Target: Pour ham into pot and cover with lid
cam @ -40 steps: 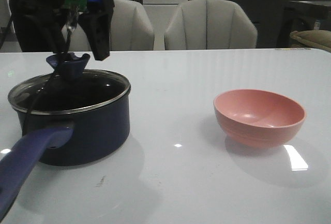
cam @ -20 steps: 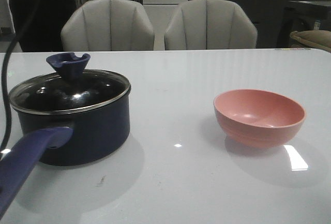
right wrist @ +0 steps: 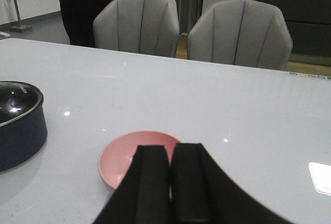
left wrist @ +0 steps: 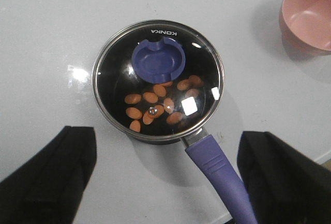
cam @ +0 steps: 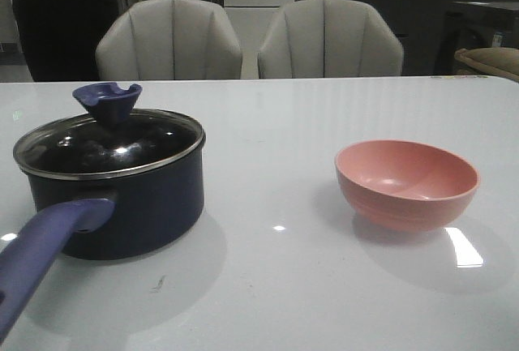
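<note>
The dark navy pot (cam: 122,205) stands at the table's left with its purple-blue handle (cam: 40,254) toward the front. The glass lid (cam: 109,144) sits on it, knob (cam: 107,101) up. In the left wrist view the lid (left wrist: 158,81) covers the pot and several orange-pink ham slices (left wrist: 155,105) lie inside. My left gripper (left wrist: 165,175) is open and empty, high above the pot. My right gripper (right wrist: 169,154) is shut and empty, held high, back from the pink bowl (right wrist: 135,158). Neither gripper shows in the front view.
The empty salmon-pink bowl (cam: 407,182) stands at the table's right and shows in the left wrist view (left wrist: 307,14). Two grey chairs (cam: 243,39) stand behind the far table edge. A person in dark clothes (cam: 57,19) stands at the back left.
My left gripper has let go of the lid's knob and risen out of the front view. The lid stays on the pot. The bowl has not moved.
</note>
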Controlling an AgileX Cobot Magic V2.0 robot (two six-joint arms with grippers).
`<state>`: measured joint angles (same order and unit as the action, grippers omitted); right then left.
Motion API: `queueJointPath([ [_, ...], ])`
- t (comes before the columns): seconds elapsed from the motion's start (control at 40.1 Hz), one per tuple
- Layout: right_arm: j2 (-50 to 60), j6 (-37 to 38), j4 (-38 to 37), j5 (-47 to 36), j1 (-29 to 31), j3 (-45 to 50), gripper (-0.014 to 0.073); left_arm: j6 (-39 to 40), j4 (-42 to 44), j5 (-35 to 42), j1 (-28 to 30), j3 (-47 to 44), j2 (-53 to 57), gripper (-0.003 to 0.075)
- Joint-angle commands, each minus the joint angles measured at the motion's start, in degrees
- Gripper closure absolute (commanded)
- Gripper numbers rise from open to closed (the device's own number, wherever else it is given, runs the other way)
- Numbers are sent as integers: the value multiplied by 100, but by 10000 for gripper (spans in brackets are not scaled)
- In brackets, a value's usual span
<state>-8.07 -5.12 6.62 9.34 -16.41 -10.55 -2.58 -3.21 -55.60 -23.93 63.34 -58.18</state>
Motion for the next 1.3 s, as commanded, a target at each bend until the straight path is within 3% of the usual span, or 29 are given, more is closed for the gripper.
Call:
queueJointPath([
  [0.0,-46,-57,6,-469,1,-155,433,8,-66,777,-42,-482,758,139],
  [0.224,-46,-57,6,-469,1,-155,433,8,-125,1781,-42,-2054,2642,139],
  [0.448,-46,-57,6,-469,1,-155,433,8,-125,2257,-42,-3146,4362,167],
  [0.573,-46,-57,6,-469,1,-155,433,8,-125,2402,-42,-3539,5088,328],
  [0.722,-46,-57,6,-469,1,-155,433,8,-125,2546,-42,-3812,5432,612],
  [1.271,-46,-57,6,-469,1,-155,433,18,-167,2563,-42,-3840,5447,604],
])
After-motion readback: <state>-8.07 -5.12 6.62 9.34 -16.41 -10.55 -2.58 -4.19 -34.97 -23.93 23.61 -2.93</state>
